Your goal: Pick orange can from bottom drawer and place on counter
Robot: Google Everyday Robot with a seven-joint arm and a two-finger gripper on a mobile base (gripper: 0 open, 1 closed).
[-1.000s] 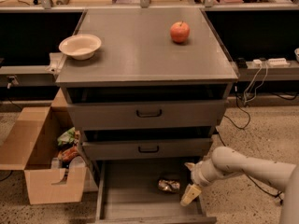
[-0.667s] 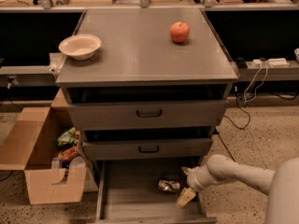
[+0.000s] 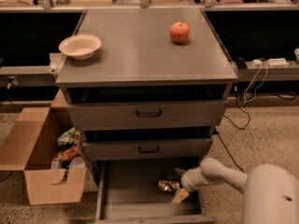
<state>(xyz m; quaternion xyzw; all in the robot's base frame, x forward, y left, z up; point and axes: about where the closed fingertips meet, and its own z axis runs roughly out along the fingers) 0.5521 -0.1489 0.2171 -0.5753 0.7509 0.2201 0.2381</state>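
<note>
Orange can (image 3: pixel 167 185) beside pincer (image 3: pixel 180 185) in drawer (image 3: pixel 135 203)

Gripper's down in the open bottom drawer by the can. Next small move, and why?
Probably ease the gripper a touch left onto the small shiny orange-brown and silver can. The can lies on the floor of the long shallow grey metal bottom drawer, right beside the gripper and not yet lifted.

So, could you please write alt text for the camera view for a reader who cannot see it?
The robot's gripper is down in the open bottom drawer, right beside the orange can lying there. On the counter above sit an apple and a pale bowl.
</note>
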